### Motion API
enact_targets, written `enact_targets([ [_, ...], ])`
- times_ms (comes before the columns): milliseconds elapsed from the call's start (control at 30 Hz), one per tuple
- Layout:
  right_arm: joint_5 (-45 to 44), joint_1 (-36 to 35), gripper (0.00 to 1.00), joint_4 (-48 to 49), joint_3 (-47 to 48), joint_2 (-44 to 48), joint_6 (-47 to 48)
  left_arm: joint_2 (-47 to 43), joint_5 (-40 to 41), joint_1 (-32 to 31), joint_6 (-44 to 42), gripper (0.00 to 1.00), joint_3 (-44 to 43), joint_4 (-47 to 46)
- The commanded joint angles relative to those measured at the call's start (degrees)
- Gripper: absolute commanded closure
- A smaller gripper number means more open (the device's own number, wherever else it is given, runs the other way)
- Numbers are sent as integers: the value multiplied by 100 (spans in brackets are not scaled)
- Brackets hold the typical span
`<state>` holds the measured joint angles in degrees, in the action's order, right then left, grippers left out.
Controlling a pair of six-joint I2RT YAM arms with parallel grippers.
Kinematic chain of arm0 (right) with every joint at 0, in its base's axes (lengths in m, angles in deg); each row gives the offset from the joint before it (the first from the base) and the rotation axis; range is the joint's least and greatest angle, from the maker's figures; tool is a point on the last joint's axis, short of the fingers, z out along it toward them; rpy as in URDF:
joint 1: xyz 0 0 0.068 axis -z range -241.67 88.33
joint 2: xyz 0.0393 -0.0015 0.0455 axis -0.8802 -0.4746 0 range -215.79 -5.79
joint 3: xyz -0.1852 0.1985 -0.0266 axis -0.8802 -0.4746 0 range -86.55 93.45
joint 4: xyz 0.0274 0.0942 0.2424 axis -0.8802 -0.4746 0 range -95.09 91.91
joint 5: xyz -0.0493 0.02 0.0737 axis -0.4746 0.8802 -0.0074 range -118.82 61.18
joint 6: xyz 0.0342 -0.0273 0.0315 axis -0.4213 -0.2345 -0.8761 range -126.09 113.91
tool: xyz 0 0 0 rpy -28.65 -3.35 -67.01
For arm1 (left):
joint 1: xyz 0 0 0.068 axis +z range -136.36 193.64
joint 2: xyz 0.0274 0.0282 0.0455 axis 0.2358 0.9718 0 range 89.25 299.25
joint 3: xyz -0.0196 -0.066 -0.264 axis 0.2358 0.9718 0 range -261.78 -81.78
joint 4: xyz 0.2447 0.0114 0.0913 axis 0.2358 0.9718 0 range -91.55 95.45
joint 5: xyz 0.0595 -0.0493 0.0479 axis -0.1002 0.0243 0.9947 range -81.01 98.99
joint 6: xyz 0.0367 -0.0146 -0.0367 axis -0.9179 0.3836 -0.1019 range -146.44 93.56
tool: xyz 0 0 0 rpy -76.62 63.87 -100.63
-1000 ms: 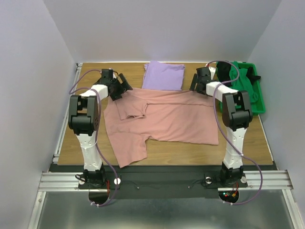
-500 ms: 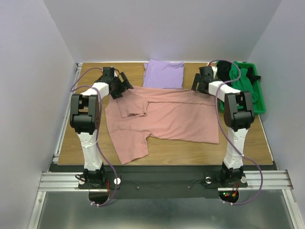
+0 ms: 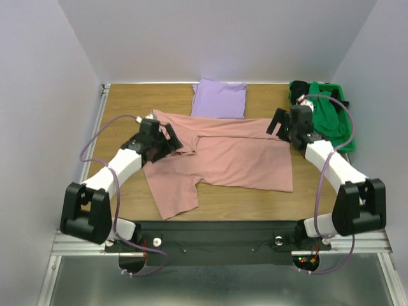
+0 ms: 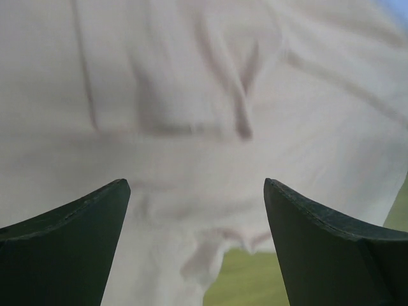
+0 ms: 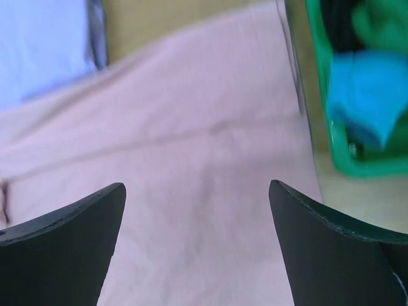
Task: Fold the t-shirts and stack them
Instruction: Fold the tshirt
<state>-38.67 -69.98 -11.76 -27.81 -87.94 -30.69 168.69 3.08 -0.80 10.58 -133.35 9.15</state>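
Wooden bench (image 3: 127,105) | green bin (image 5: 357,167) right, cloth-filled | pink t-shirt (image 3: 236,159) rumpled, lavender t-shirt (image 3: 220,99) folded | left tool (image 4: 194,185), right tool (image 5: 197,188) wide

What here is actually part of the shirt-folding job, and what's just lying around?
Part of the job: dusty-pink cloth t-shirt, spread out; folded lavender cloth t-shirt beyond it.
Lying about: green plastic bin at the right edge; green, black and blue clothes heaped in it.

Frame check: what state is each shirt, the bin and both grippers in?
Pink shirt: partly folded, lying mostly flat.
Lavender shirt: folded.
Green bin: holding clothes.
Left gripper: open, empty, above pink shirt.
Right gripper: open, empty, above pink shirt.
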Motion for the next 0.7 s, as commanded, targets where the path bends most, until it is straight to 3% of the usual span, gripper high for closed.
enact_targets([
  [0, 255, -38, 0, 49, -1126, 871, -554, -656, 774, -901, 736, 2, 796, 536],
  [67, 395, -47, 0, 40, -1443, 1287, -642, -1199, 1160, -1505, 1113, 2, 1051, 836],
  [267, 624, -47, 0, 31, -2349, 2281, -792, -2509, 1593, -2369, 2203, 2, 1798, 2303],
  [433, 625, -47, 0, 22, -2551, 2467, -827, -3389, 1032, -2722, 2581, 1, 2238, 2543],
  [533, 624, -47, 0, 14, -2604, 2423, -810, -3470, 1021, -2714, 2652, 1, 2573, 2165],
  [667, 581, -47, 0, 14, -2666, 2405, -792, -2823, 1101, -2722, 2636, 3, 2416, 2208],
])
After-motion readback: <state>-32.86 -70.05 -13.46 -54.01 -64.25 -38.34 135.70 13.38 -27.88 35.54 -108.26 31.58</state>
